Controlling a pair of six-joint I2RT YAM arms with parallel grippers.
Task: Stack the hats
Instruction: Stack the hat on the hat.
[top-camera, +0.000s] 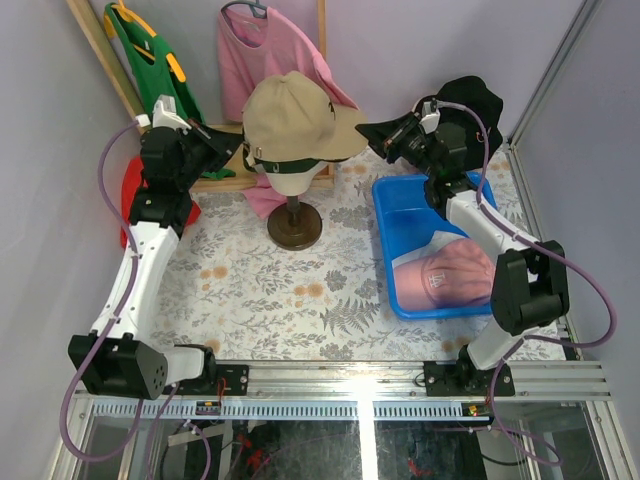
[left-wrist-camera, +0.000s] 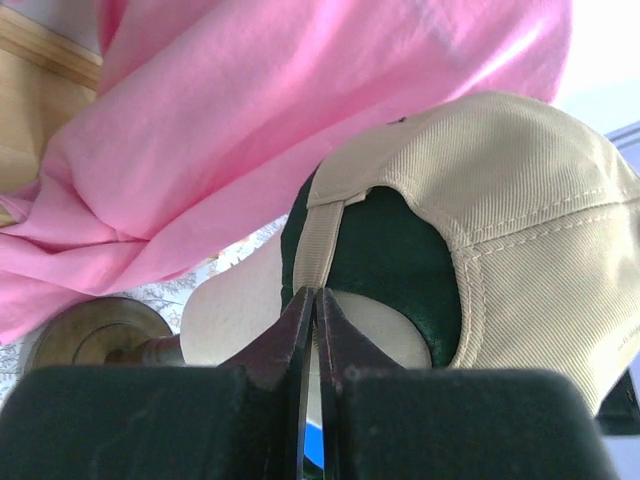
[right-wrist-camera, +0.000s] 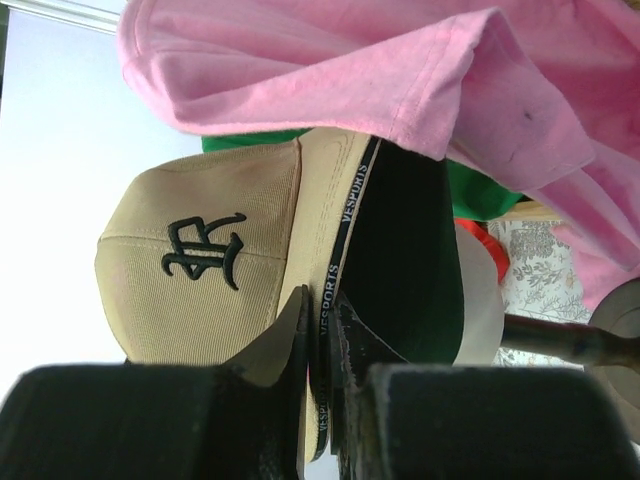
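Sitting on the cream mannequin head (top-camera: 290, 182), the tan cap (top-camera: 295, 115) covers a dark green cap (left-wrist-camera: 390, 260), which shows through its rear opening. Right of the head, the right gripper (right-wrist-camera: 322, 312) is clamped narrow on the edge of the tan cap's brim (right-wrist-camera: 400, 240), with the printed edge tape running between its fingers. Left of the head, the left gripper (left-wrist-camera: 315, 297) has its jaws pressed fully together at the lower end of the cap's back strap (left-wrist-camera: 320, 240). Whether the strap is actually nipped between them is hard to tell from the wrist view. Further right of the head, a pink cap (top-camera: 450, 275) lies in a blue bin (top-camera: 400, 205), and a black hat (top-camera: 475, 100) sits beyond the bin. A pink T-shirt (top-camera: 262, 50) hangs behind the head.
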